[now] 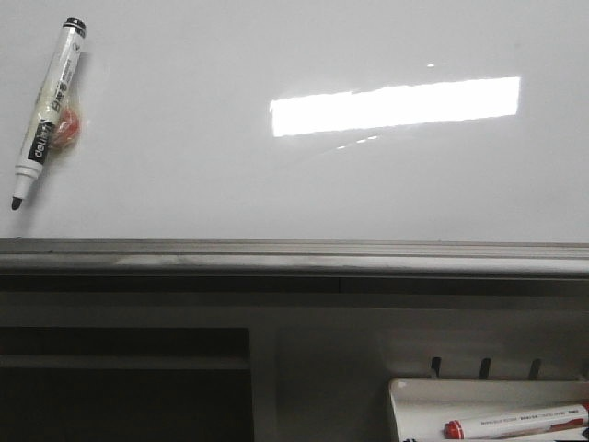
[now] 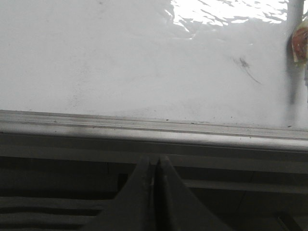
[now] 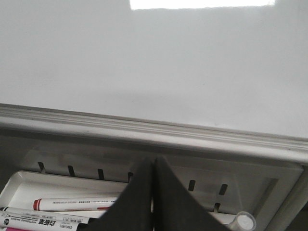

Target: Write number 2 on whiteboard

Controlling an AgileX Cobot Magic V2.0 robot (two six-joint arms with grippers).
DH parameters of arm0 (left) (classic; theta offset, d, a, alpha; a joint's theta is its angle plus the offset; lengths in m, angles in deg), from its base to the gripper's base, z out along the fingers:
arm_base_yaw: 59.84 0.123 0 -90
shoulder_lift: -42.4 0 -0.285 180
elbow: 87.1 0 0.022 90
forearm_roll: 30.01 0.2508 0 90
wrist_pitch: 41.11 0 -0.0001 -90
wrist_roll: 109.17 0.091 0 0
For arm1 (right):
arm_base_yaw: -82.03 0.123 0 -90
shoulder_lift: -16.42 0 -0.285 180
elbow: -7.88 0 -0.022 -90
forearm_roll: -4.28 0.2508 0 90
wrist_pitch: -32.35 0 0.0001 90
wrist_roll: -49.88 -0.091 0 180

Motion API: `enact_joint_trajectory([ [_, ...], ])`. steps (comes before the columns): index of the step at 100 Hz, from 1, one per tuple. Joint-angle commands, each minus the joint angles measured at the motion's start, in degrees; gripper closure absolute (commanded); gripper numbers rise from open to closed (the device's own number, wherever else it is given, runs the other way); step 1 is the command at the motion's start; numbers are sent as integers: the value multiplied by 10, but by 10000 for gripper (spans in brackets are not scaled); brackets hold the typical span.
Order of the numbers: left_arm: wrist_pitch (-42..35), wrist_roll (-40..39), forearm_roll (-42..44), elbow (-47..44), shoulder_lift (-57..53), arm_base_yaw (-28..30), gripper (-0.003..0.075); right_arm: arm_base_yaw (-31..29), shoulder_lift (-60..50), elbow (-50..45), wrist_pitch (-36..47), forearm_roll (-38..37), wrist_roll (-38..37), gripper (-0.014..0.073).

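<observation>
The whiteboard (image 1: 276, 193) fills the upper half of the front view, glossy white with a grey metal rail (image 1: 294, 258) along its near edge. No number 2 shows on it. An uncapped black marker (image 1: 48, 110) lies on the board at the far left, tip toward the rail, with a small orange-red object beside it. My left gripper (image 2: 154, 160) is shut and empty, below the rail. My right gripper (image 3: 153, 162) is shut and empty, over the small white tray (image 3: 29, 185). The board also shows in the left wrist view (image 2: 120, 57) and the right wrist view (image 3: 154, 62).
The white tray (image 1: 414, 410) sits below the rail at the right, holding a red-capped marker (image 1: 515, 422). In the right wrist view it holds that marker (image 3: 72, 204), a second marker (image 3: 43, 222) and a clear cap (image 3: 245, 222). Faint smudges (image 2: 246, 67) mark the board.
</observation>
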Motion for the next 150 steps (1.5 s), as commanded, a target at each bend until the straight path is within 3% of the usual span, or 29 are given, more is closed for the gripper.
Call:
enact_joint_trajectory([
  [1, -31, 1, -5, -6, -16, 1, 741, -3, -12, -14, 10, -7, 1, 664],
  [88, -38, 1, -3, -6, -16, 1, 741, -3, -12, -14, 20, -7, 1, 664],
  [98, -91, 1, -9, -6, -16, 1, 741, -3, -12, -14, 64, -6, 1, 664],
  [111, -214, 1, -25, -6, -16, 1, 741, -3, -12, -14, 182, -6, 1, 664],
  [120, -259, 1, -25, -6, -16, 1, 741, -3, -12, -14, 262, -6, 1, 664],
  [150, -277, 1, -16, -6, -16, 1, 741, -3, -11, -14, 366, -5, 1, 664],
])
